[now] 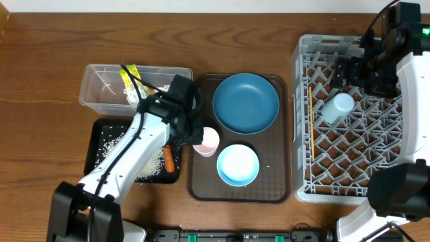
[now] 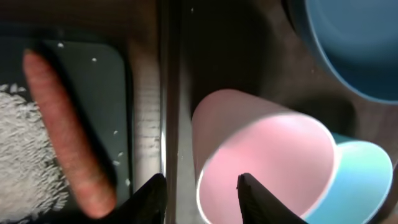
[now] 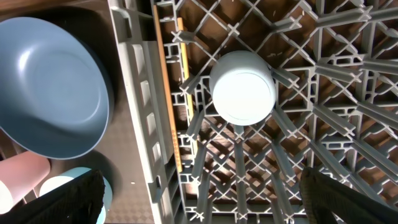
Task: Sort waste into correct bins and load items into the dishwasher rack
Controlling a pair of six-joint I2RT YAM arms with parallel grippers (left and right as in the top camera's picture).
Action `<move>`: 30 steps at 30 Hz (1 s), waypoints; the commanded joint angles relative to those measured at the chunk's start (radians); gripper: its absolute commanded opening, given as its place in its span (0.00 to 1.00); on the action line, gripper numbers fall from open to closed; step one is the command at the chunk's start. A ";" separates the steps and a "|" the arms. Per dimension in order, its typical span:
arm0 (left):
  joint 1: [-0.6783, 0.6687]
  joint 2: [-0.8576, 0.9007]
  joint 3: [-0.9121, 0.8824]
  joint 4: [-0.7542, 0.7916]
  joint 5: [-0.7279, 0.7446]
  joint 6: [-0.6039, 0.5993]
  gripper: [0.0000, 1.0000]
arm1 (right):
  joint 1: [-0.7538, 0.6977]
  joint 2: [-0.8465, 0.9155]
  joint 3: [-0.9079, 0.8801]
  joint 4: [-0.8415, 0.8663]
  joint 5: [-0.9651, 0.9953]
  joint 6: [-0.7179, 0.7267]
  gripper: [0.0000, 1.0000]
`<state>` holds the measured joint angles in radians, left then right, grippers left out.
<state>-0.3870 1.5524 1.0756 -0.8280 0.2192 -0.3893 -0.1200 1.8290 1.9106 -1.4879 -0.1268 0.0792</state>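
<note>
My left gripper (image 1: 196, 134) (image 2: 199, 180) stands open astride the near rim of the pale pink cup (image 1: 208, 140) (image 2: 261, 149). One finger is inside the cup and one outside, each a little off the wall. The dark blue plate (image 1: 245, 103) (image 3: 50, 87) and the white-and-light-blue bowl (image 1: 238, 165) (image 2: 364, 180) sit beside the cup. The grey rack (image 1: 302, 67) (image 3: 137, 124) holds the light blue cup (image 1: 338, 106) (image 3: 242, 87), upside down, and the chopsticks (image 1: 311, 124) (image 3: 168, 74). My right gripper (image 1: 359, 70) (image 3: 211, 199) hangs wide open above the rack, holding nothing.
The cup, plate and bowl rest on a brown serving tray (image 1: 275, 188). To its left, a black tray (image 1: 94, 128) (image 2: 118, 93) holds rice (image 1: 121, 144) (image 2: 25, 155) and a carrot (image 1: 169, 157) (image 2: 68, 130). A clear tub (image 1: 94, 87) behind it holds the yellow-green wrapper (image 1: 127, 77).
</note>
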 commanded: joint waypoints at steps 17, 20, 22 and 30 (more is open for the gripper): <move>-0.037 0.011 -0.045 0.029 0.004 -0.039 0.25 | 0.002 -0.019 0.015 0.000 -0.005 -0.006 0.99; -0.063 0.011 -0.045 0.042 -0.029 -0.039 0.25 | 0.002 -0.019 0.015 0.000 -0.005 -0.006 0.99; -0.064 0.011 -0.045 0.046 -0.037 -0.039 0.19 | 0.002 -0.019 0.015 0.000 -0.005 -0.006 0.99; -0.027 -0.018 -0.033 0.047 -0.035 -0.032 0.06 | 0.002 -0.019 0.015 0.000 -0.005 -0.006 0.99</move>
<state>-0.4324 1.5532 1.0363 -0.7803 0.1989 -0.4225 -0.1200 1.8290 1.9106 -1.4883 -0.1268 0.0792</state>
